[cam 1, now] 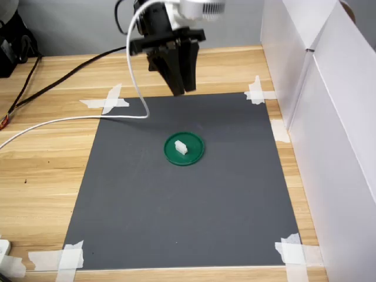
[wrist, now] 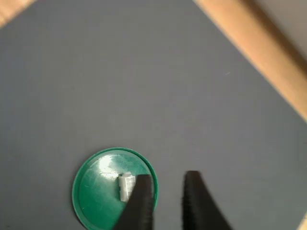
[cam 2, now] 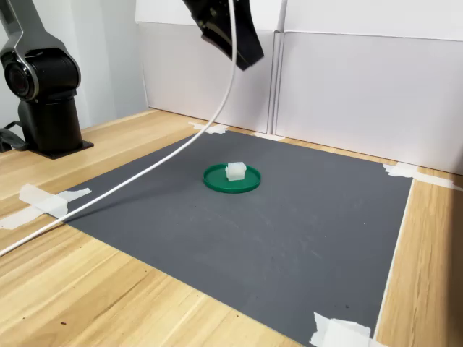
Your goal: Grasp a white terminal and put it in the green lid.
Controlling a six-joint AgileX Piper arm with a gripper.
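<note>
White terminal [cam 1: 180, 147] sits inside the green lid [cam 1: 194, 154], near its centre on the dark mat [cam 1: 176, 217]; placement looks done. Gripper [wrist: 165, 201] hangs well above the lid, empty, its fingers [wrist: 139, 203] a small gap apart. Main risk: the trailing white cable [cam 2: 145, 173], hanging in the air clear of the lid, could drag and knock it. Open mat surrounds the lid; white wall panels [cam 2: 362, 94] stand beyond.

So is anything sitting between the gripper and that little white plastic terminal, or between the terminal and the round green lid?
Nothing visible. The small white plastic terminal already lies inside the round dark-green lid, and the gripper hangs above with only open air between them.
</note>
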